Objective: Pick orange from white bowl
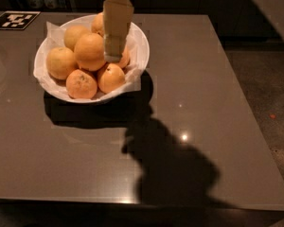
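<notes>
A wide white bowl lined with crumpled white paper stands at the table's back left and holds several oranges. The largest orange, smooth and bright, sits on top in the middle of the pile. Smaller speckled oranges lie in front of it and at the left. My gripper reaches down from the top of the view over the bowl's right half. Its tip hangs just right of the large orange and covers part of the oranges behind it.
The bowl stands on a glossy grey table whose right edge meets a speckled floor. A black-and-white marker tag lies at the table's back left corner. The arm's shadow falls across the table's front middle.
</notes>
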You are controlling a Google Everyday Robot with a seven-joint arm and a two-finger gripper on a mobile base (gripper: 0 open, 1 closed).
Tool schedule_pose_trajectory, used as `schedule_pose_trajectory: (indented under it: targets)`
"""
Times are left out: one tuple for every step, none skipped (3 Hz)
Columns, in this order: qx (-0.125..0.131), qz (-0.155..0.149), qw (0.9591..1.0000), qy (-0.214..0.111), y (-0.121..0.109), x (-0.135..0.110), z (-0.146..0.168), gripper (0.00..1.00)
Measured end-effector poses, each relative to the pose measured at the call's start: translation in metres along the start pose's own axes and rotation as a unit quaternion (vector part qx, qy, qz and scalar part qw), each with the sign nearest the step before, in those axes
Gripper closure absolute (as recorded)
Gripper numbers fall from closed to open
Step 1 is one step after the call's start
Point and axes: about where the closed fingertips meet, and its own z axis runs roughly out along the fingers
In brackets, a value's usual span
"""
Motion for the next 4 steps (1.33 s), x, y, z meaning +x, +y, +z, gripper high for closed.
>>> schedule_pose_trajectory:
  targets:
    - [-0.006,-0.003,0.9999,0.011,-0.009,-0.011,0.014,0.00]
    - [-0.013,-0.004,0.9998,0.017,-0.018,-0.020,0.027,0.04]
    - [-0.018,-0.006,0.9995,0.026,-0.025,-0.027,0.040,0.12]
    - [-0.026,-0.010,0.9991,0.034,-0.029,-0.034,0.054,0.17]
